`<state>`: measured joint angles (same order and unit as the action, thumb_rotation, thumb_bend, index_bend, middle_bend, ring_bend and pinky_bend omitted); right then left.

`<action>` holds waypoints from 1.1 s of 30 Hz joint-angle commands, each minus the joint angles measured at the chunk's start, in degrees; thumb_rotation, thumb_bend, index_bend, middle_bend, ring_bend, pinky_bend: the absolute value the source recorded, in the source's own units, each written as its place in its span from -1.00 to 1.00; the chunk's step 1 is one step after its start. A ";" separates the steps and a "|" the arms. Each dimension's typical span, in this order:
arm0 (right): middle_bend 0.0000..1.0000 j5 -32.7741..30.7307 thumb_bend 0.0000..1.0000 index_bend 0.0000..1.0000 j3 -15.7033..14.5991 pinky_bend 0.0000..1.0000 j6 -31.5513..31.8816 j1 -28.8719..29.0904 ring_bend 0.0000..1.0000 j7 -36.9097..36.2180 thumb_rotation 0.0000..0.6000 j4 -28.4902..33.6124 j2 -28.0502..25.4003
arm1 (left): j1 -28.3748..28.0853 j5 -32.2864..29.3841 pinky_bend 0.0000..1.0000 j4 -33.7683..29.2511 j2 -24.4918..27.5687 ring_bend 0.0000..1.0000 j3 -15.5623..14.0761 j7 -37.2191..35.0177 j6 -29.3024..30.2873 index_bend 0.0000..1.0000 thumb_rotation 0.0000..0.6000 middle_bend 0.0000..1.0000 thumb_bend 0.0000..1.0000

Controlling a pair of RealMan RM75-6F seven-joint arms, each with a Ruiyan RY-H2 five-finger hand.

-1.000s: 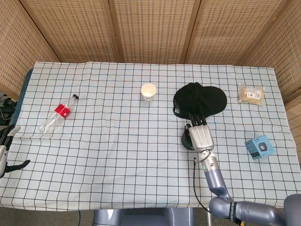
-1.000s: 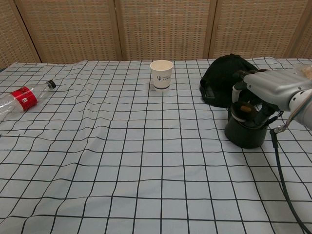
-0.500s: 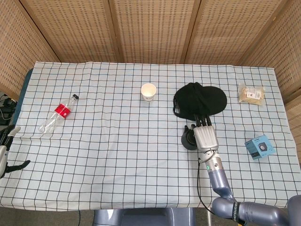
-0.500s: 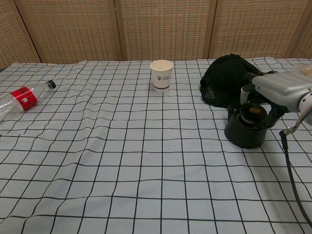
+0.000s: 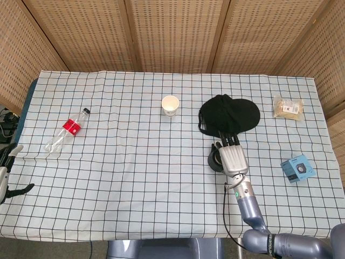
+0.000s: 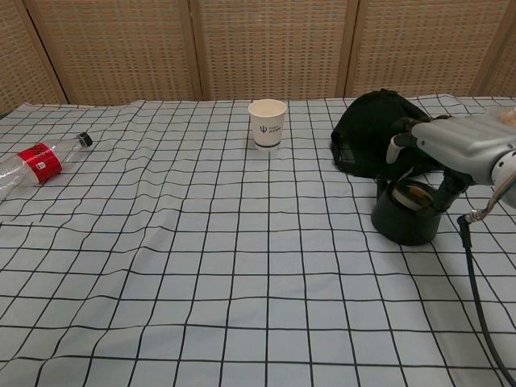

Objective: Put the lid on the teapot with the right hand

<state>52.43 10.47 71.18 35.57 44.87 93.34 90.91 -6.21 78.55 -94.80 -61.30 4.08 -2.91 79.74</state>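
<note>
The black teapot (image 6: 403, 222) stands on the checked cloth at the right, and only its left edge (image 5: 213, 160) shows in the head view. My right hand (image 6: 451, 149) (image 5: 232, 156) hovers palm down over it, fingers curled toward the rim. A pale round patch (image 6: 415, 194) shows at the teapot's top beneath the hand. I cannot tell whether that patch is the lid or the opening, nor whether the hand holds anything. My left hand (image 5: 6, 175) rests at the far left edge, fingers apart and empty.
A black cap (image 5: 229, 114) (image 6: 371, 129) lies just behind the teapot. A paper cup (image 5: 170, 106) (image 6: 267, 123) stands mid-table, and a plastic bottle (image 5: 66, 130) (image 6: 32, 161) lies at the left. A snack bag (image 5: 287, 108) and a blue box (image 5: 298, 169) lie at the right.
The right hand shifted right over the teapot, then back left. The dark lid with its brown knob, seen under the hand earlier, no longer shows; a pale patch shows instead.
</note>
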 commanded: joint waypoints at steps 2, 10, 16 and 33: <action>-1.00 -0.04 -0.35 -0.43 -0.20 -1.00 0.28 -0.30 -1.00 -0.26 1.00 0.39 -0.34 | -0.01 -0.05 -1.00 0.05 0.03 -1.00 0.01 -0.07 -0.07 -1.00 1.00 -1.00 -0.95; -1.00 2.48 0.46 -0.34 -2.40 -1.00 3.06 -2.21 -1.00 -0.26 1.00 3.99 -1.85 | -0.05 -0.01 -1.00 -0.05 0.01 -1.00 -0.04 0.22 -0.11 -1.00 1.00 -1.00 -0.95; -1.00 3.39 0.59 -0.30 -3.87 -1.00 4.40 -3.28 -1.00 0.50 1.00 5.90 -1.61 | 0.25 0.47 -1.00 -0.46 0.14 -1.00 -0.17 0.28 0.57 -1.00 1.00 -1.00 -0.95; -1.00 1.91 0.54 -0.28 -3.99 -1.00 1.94 -3.63 -1.00 -1.02 1.00 2.37 0.69 | 0.30 0.78 -1.00 -0.67 0.06 -1.00 -0.26 0.76 0.83 -1.00 1.00 -1.00 -0.95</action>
<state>54.60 6.45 73.43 31.95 44.05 96.14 91.29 -5.91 79.33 -95.47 -61.24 3.83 -2.15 80.58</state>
